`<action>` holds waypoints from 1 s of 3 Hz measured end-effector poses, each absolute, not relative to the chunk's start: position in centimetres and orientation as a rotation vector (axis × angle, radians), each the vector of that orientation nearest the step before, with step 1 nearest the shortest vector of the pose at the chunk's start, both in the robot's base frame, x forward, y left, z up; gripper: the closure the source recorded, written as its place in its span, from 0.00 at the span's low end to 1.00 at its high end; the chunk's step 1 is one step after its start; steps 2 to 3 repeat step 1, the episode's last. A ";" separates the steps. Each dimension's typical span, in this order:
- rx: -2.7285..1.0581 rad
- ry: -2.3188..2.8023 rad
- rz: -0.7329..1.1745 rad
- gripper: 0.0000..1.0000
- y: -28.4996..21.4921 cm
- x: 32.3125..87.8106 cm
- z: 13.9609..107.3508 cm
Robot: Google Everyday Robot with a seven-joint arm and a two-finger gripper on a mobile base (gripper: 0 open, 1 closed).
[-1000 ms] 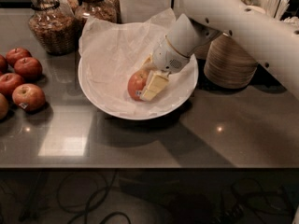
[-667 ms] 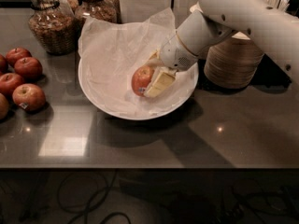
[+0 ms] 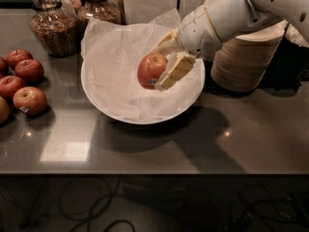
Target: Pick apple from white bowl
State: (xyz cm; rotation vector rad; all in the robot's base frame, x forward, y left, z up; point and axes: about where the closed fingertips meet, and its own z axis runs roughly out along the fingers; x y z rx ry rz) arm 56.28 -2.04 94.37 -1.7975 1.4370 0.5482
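The claw, clamped around the apple, has raised it off the tissue in the middle of the bowl; the pick looks nearly done.

apple in pincer, over white bowl
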 end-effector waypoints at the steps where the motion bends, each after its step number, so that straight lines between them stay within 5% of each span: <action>1: -1.798 1.437 0.548 1.00 -2.0 56.3 94.4; 3: -1.798 1.437 0.548 1.00 -2.0 56.3 94.4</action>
